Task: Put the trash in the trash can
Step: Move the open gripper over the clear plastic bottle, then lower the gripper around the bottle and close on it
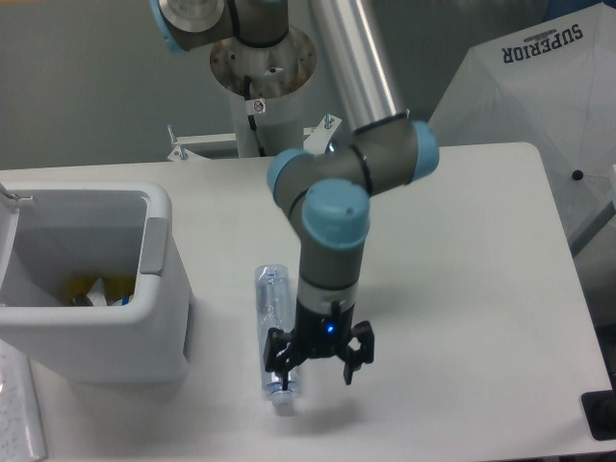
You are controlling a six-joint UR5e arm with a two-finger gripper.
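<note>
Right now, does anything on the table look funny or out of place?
Yes. A clear plastic bottle lies flat on the white table, outside the trash can, though it belongs in it. Something yellow already sits inside the can. The gripper hangs over the bottle's near end.

Bottle (274, 322) right of trash can (159, 318)
</note>
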